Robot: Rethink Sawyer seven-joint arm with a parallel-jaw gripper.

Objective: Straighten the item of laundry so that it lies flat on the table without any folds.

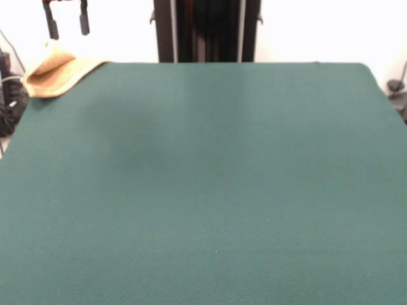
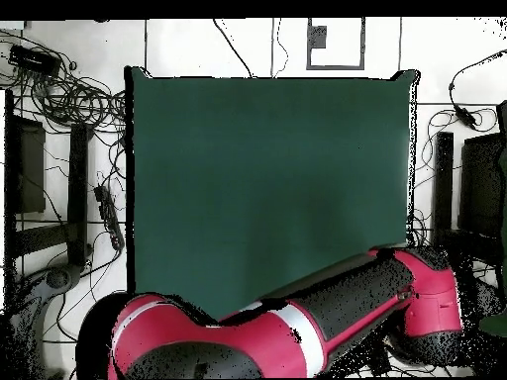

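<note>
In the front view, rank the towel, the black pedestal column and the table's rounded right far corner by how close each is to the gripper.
1. Towel, directly below the gripper, hanging over the table's far left corner.
2. Black pedestal column, top centre.
3. Rounded right far corner, opposite side.

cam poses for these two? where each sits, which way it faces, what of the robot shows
Front view: across the table, raised above it, looking down toward the robot; shows the towel bunched at the far left corner, the gripper with open fingers just above it, and the pedestal.
Overhead view: above, looking straight down; the red and black arm lies across the bottom edge, towel and gripper hidden.
Shared: the green table, turned half round.
</note>
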